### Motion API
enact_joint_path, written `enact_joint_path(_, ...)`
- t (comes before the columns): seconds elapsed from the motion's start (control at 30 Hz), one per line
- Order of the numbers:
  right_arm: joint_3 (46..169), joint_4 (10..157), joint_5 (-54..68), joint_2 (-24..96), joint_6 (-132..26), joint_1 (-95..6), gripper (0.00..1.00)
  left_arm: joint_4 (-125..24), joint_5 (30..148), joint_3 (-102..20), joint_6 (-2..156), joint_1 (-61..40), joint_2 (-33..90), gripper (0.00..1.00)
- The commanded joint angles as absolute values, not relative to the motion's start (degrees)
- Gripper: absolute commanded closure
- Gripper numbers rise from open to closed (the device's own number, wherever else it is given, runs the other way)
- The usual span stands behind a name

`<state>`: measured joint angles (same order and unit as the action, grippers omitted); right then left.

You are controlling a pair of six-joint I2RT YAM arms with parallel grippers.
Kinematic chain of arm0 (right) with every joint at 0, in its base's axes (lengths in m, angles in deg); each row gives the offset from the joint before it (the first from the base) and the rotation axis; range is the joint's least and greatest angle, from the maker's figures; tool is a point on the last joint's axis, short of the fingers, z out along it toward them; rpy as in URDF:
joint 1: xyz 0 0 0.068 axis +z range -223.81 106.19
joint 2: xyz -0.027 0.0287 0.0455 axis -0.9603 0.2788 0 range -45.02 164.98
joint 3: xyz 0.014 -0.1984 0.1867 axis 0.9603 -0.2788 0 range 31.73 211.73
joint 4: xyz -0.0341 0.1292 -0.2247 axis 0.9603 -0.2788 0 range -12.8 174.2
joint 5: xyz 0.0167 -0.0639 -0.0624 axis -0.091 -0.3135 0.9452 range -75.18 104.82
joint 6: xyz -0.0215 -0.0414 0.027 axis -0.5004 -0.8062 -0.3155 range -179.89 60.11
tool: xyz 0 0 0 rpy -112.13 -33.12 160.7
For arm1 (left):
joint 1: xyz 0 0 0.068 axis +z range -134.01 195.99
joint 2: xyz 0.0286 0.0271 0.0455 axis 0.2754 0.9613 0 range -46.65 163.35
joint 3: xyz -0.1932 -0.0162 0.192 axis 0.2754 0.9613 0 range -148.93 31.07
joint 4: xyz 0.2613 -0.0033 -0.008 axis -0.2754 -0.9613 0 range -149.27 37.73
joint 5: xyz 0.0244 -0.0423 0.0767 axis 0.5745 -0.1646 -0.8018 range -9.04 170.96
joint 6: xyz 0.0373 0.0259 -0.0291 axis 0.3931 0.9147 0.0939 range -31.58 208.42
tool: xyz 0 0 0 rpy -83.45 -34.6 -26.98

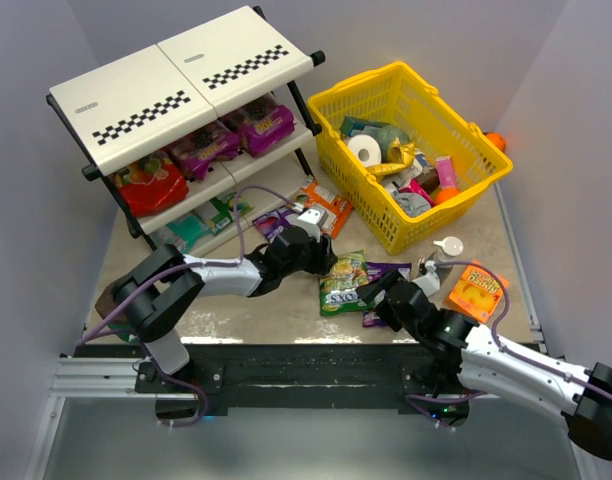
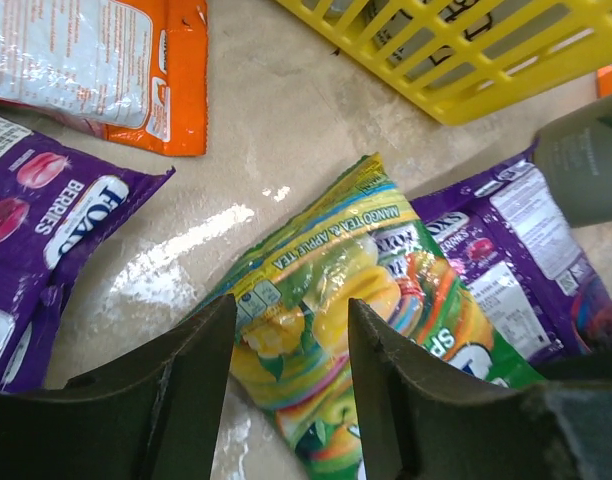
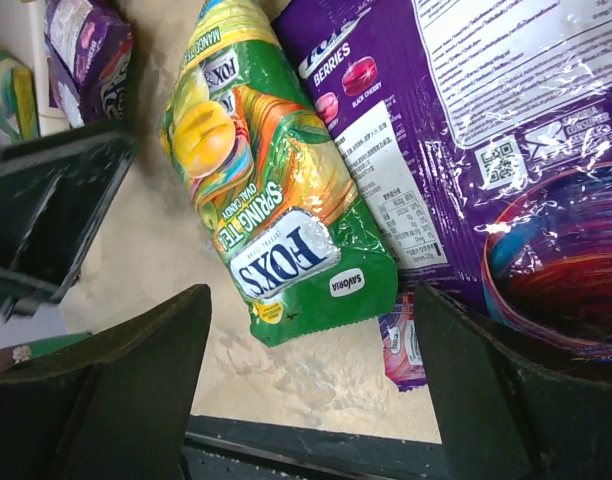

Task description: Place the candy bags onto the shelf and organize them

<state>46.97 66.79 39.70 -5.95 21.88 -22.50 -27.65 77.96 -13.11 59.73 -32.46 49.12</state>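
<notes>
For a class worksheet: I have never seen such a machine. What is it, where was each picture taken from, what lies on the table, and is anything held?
These are two robot arms bolted at the table's near edge, each ending in a two-finger gripper. The wide picture comes from a fixed camera above and behind them; the other two come from wrist cameras, so the dark shapes there are each gripper's own fingers. On the table stand a slanted shelf holding some candy bags and a yellow basket. The left gripper and right gripper are open over a green candy bag, a purple bag beside it; neither holds anything.
</notes>
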Motion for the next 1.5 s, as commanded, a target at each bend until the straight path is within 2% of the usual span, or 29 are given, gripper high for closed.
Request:
enact_joint_path(0.0,49.31,66.95,38.47,-5.12,22.55,-22.48,0.14,-23.10,77.10,-17.79,62.49,-32.18,52.31,0.46)
enact_joint_path(0.13,47.47,72.76,34.17,-3.11,25.88,-22.39,0.15,-22.91,77.10,-19.72,62.58,-32.09,55.29,0.45)
enact_joint_path(0.3,47.29,78.47,33.54,2.96,30.45,-20.20,0.16,-21.69,77.54,-17.10,61.44,-32.18,56.01,0.56)
enact_joint_path(0.5,45.18,84.89,40.64,7.18,35.20,-17.30,0.17,-18.44,79.29,-12.09,59.15,-32.18,55.92,0.64)
enact_joint_path(0.67,39.47,98.06,46.62,10.69,36.78,-17.03,0.20,-16.68,80.44,-9.97,57.74,-32.18,56.53,0.68)
enact_joint_path(0.83,40.08,101.94,51.11,16.50,37.22,-16.94,0.24,-15.80,80.70,-8.74,57.04,-32.26,56.62,0.71)
enact_joint_path(0.9,40.43,103.10,51.47,18.25,38.10,-16.94,0.31,-15.36,80.61,-8.30,56.78,-32.26,56.45,0.72)
enact_joint_path(0.93,40.69,102.31,51.30,19.48,39.24,-16.94,0.39,-15.36,80.61,-8.13,56.69,-32.26,56.27,0.72)
enact_joint_path(1.0,41.57,101.08,50.77,20.37,40.21,-16.94,0.46,-15.19,80.70,-7.77,56.51,-32.26,55.92,0.72)
enact_joint_path(1.03,41.75,100.38,50.16,20.89,41.17,-16.94,0.56,-15.18,80.70,-7.60,56.51,-32.26,55.74,0.72)
enact_joint_path(1.1,42.01,97.92,49.80,20.98,42.05,-16.94,0.70,-15.27,80.61,-7.51,56.51,-32.26,55.04,0.72)
enact_joint_path(1.13,42.10,97.30,49.63,20.90,42.58,-16.94,0.82,-15.36,80.61,-7.51,56.51,-32.26,54.69,0.73)
enact_joint_path(1.23,41.92,95.72,49.19,20.11,42.67,-16.94,0.97,-15.80,80.61,-7.51,56.51,-32.26,52.67,0.72)
enact_joint_path(1.27,41.84,95.54,49.18,19.15,42.50,-16.94,1.00,-16.41,80.70,-7.51,56.51,-32.26,51.19,0.72)
enact_joint_path(1.37,43.15,93.87,49.27,16.52,40.14,-16.94,1.00,-18.77,80.26,-7.42,56.86,-32.26,46.80,0.71)
enact_joint_path(1.47,44.64,93.25,49.01,13.27,35.22,-16.86,1.00,-22.98,78.42,-7.42,57.30,-32.26,40.05,0.66)
